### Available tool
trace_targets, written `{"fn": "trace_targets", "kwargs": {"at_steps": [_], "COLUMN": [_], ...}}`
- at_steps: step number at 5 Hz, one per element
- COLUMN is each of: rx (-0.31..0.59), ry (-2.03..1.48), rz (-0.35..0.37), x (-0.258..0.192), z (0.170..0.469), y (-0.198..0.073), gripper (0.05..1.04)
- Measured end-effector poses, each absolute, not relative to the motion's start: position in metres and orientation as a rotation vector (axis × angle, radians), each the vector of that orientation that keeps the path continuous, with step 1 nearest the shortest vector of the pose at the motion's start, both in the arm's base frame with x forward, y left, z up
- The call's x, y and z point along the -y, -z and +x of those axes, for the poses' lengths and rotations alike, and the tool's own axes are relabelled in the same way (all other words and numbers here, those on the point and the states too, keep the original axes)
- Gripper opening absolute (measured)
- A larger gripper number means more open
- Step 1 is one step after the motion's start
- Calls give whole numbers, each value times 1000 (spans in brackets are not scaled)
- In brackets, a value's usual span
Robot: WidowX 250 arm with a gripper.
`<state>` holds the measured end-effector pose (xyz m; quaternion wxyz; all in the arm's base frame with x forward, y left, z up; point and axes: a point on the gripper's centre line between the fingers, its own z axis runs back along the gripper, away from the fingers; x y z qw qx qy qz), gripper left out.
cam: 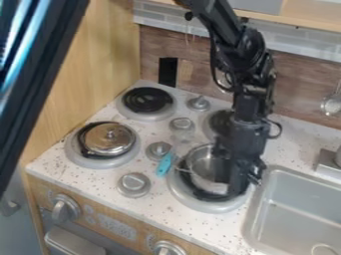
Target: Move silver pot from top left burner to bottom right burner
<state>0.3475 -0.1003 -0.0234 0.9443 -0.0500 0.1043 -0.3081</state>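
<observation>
The shiny, open-topped silver pot (201, 164) is over the bottom right burner (194, 200), black within a grey ring.

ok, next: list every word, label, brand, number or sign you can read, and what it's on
Readable text: none.
Stove's front panel: pale block of markings between the two front knobs, possibly characters, too small to read.
Same panel: small round marks beside the left knob, too small to make out.
Silver pot, metal lid: none that I can read.
</observation>
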Motion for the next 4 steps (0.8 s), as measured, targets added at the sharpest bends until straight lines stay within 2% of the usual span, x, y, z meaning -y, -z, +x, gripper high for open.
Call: {"fn": "trace_targets", "kwargs": {"at_steps": [1,2,3,4], "rx": [-249,-222,-157,-155], "ry": [481,332,230,186], "rz": [-80,9,57,58], "x": [90,76,69,67], "z": [343,329,322,319], "y": [24,7,-12,-9], "gripper": [859,1030,1002,998]}}
